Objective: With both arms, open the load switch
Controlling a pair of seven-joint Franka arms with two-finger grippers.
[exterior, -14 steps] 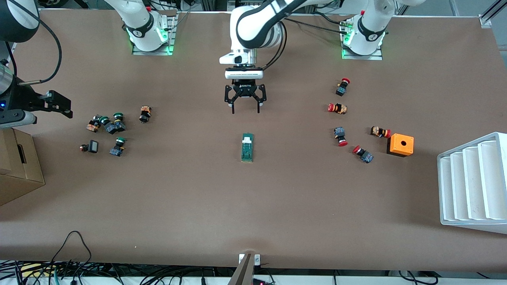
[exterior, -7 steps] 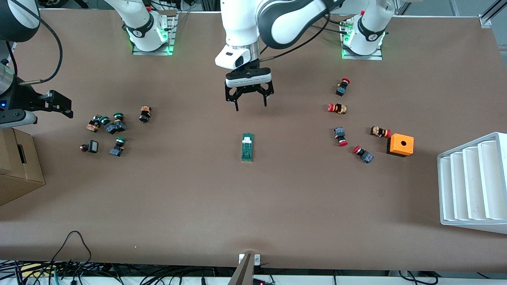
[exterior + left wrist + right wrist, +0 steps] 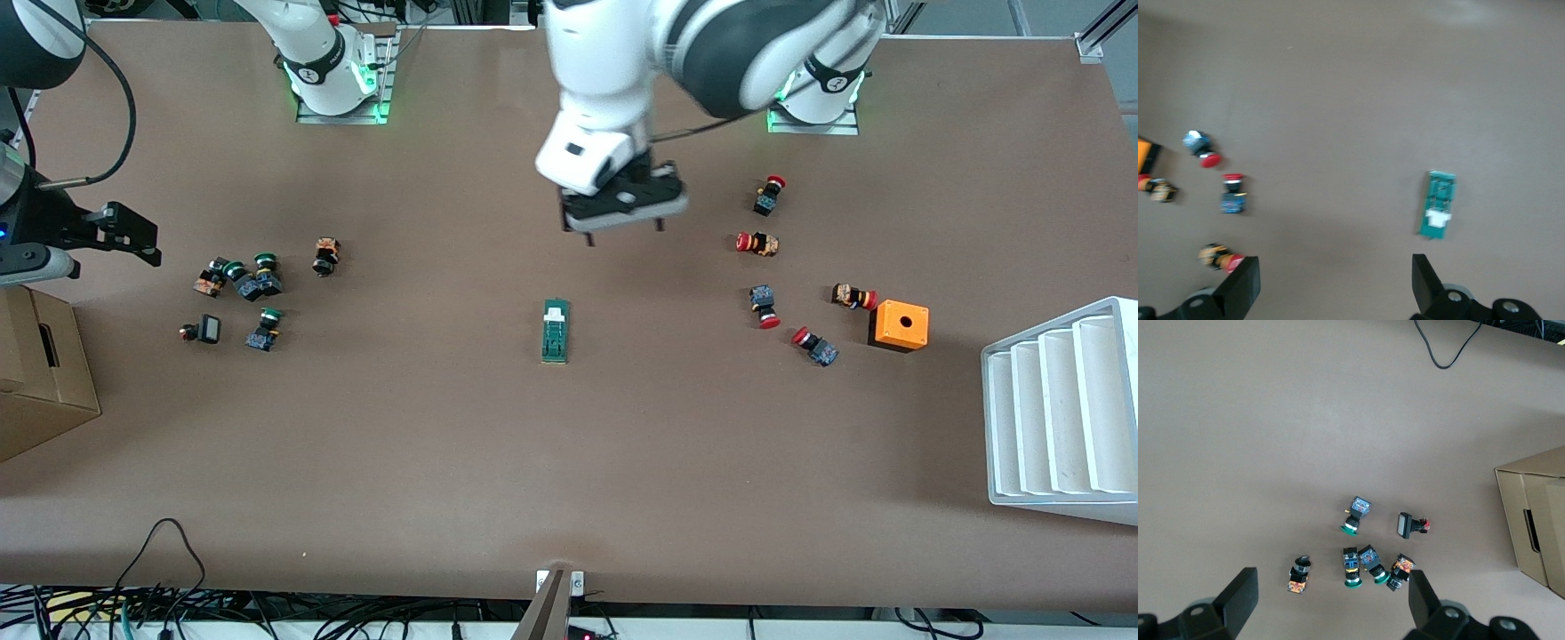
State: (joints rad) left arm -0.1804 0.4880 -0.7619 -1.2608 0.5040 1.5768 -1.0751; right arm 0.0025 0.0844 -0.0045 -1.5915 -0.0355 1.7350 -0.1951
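The load switch (image 3: 556, 331) lies alone mid-worktop (image 3: 569, 462), bare brown surface all around it. The left hand (image 3: 625, 229) hangs open and empty over the worktop, the right hand (image 3: 1328, 603) open over the buttons and switches, some green-capped. Five red-capped buttons (image 3: 765, 307) cluster near an orange box (image 3: 900, 324); a white slotted tray (image 3: 1058, 413) and cardboard box (image 3: 40, 373) sit at the worktop's ends

— What sort of place is this?
— A robotics lab or test workshop. Two white arms (image 3: 676, 53) are bolted to metal plates on a table (image 3: 569, 462) covered in brown paper.
— What else shows it?
— Loose cables (image 3: 160, 613) along the table's edge, scattered push buttons (image 3: 240, 284), a cardboard box (image 3: 40, 373) and a white rack (image 3: 1062, 413).
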